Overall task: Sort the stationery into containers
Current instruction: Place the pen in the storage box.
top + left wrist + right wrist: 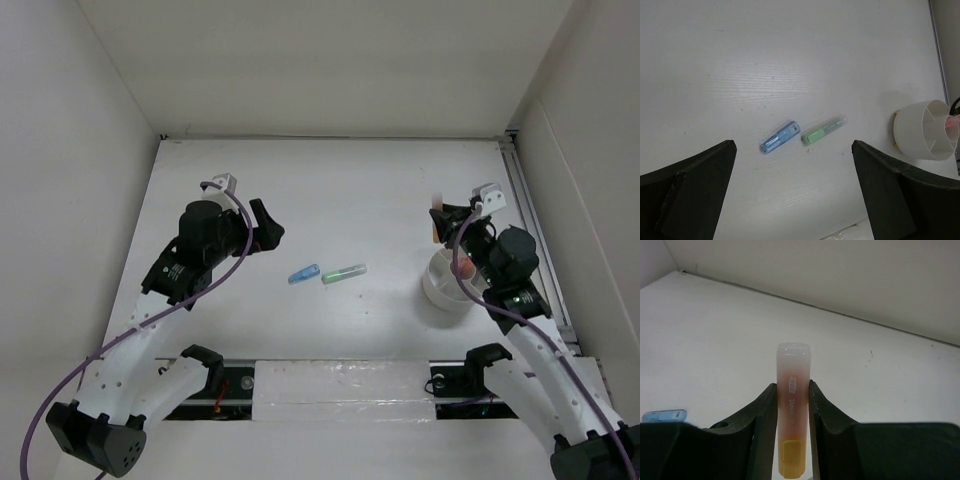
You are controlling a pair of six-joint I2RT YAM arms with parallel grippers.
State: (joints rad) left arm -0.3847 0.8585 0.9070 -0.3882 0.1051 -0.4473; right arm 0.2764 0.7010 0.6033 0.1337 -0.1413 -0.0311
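Starting at the left of the white bench (pixel 350 190), our left hand (pixel 268 228) hangs with its fingers spread wide and nothing between them. From it, at about 4 o'clock, lie two stubby markers flat on the bench. The blue marker (pixel 304 273) comes first, and the green marker (pixel 344 272) is just beside it at its 3 o'clock. They lie almost end to end with a small gap, both tilted up to the right.

Further right, at 3 o'clock from the green marker and well apart from it, stands the round white cup (pixel 436 290). In the left wrist view its inner walls divide it into compartments. Something pinkish-red sits inside on the far right, but we cannot tell which compartment holds it. Seen from above, our right arm and its purple cable (pixel 500 312) cross the cup's right half and hide part of it.

At 12 o'clock from the cup, our right hand (pixel 793 390) is closed narrowly on the orange marker (pixel 792 365). The marker stands up between the fingers, its clear cap above them and its yellow end below.

We count three markers, two lying on the bench and one gripped, and one cup.
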